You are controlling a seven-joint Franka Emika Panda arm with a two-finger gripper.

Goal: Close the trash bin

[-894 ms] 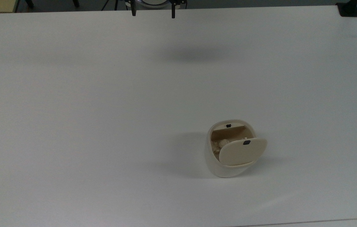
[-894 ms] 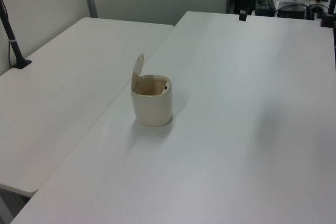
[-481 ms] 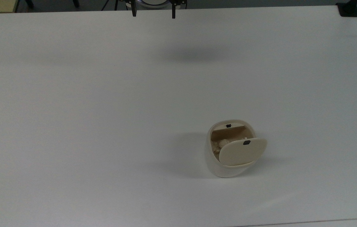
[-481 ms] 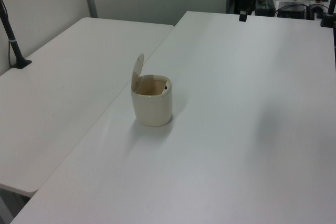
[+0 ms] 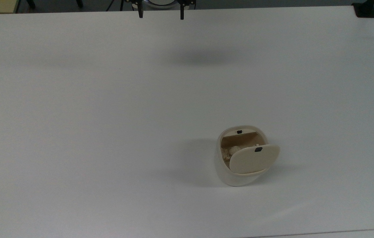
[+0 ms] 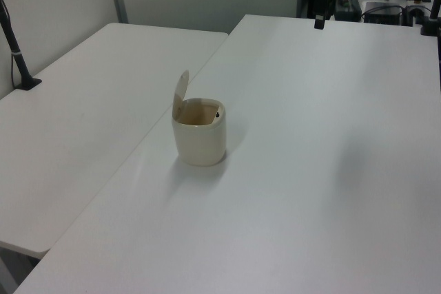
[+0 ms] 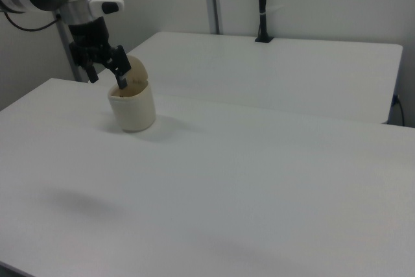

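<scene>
Trash bin (image 5: 236, 165) stood on white surface (image 5: 107, 115), lid (image 5: 254, 158) raised upright. Gripper (image 5: 160, 13) hung well apart, fingers spread, holding nothing.

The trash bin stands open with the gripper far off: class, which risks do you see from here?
1. The trash bin is small and stands free on the table; a sideways push on the upright lid might tip it.
2. The open gripper hangs far away, so a long approach could miss the lid.
</scene>
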